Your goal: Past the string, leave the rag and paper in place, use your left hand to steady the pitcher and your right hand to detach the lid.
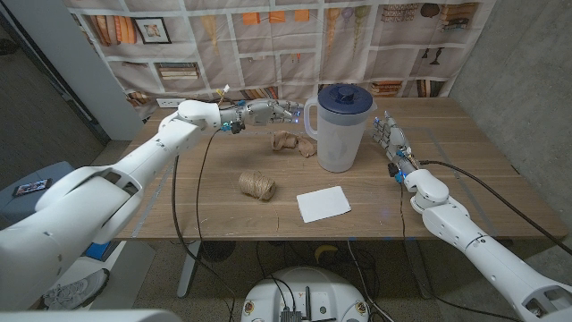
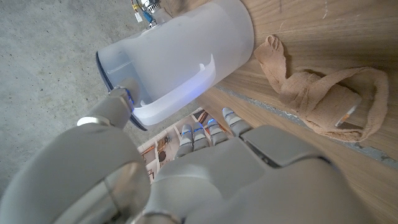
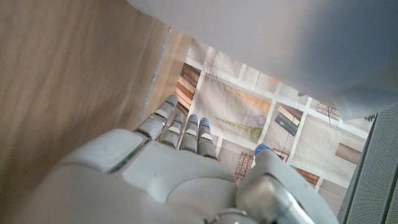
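A: The arms are glossy white shells; a black cable trails from each wrist.

B: The left hand (image 1: 268, 111) and right hand (image 1: 391, 136) are silver-grey, their fingertips lit blue.

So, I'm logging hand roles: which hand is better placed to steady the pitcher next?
The left. The left hand is already up beside the handle side of the pitcher, fingers extended toward it. The right hand stands open on the other side, free for the lid.
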